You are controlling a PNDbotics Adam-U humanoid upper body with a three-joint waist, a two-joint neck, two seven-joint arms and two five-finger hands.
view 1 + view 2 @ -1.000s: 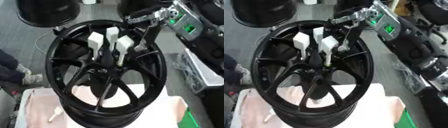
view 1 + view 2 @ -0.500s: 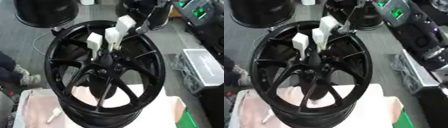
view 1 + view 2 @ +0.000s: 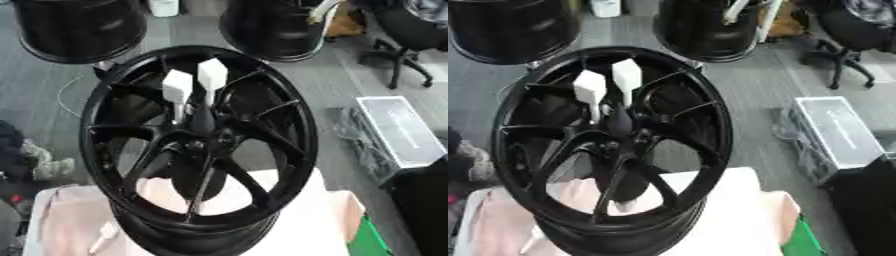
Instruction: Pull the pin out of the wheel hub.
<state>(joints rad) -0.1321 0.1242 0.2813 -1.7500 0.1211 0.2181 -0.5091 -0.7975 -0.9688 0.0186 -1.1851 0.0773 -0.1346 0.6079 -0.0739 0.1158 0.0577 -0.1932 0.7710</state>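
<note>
A black spoked wheel hub [image 3: 199, 145] stands tilted on a pale cloth in the middle of both views. Two white pins with blocky heads stick out of its centre side by side: one on the left [image 3: 178, 87] and one on the right [image 3: 211, 76]. At the top edge a slim white piece [image 3: 735, 11] shows in front of a rear wheel; I cannot tell what it is. Neither hand shows in either view.
Two more black wheels stand behind, at back left [image 3: 79, 30] and back centre [image 3: 271, 25]. An office chair [image 3: 402, 35] is at the top right and a silver case [image 3: 398, 132] lies on the floor at right. The pale cloth [image 3: 306, 220] covers the support.
The right hand lifted the third white pin up and to the right, out of the hub, and left the view. Two pins remain. The camera has shifted.
</note>
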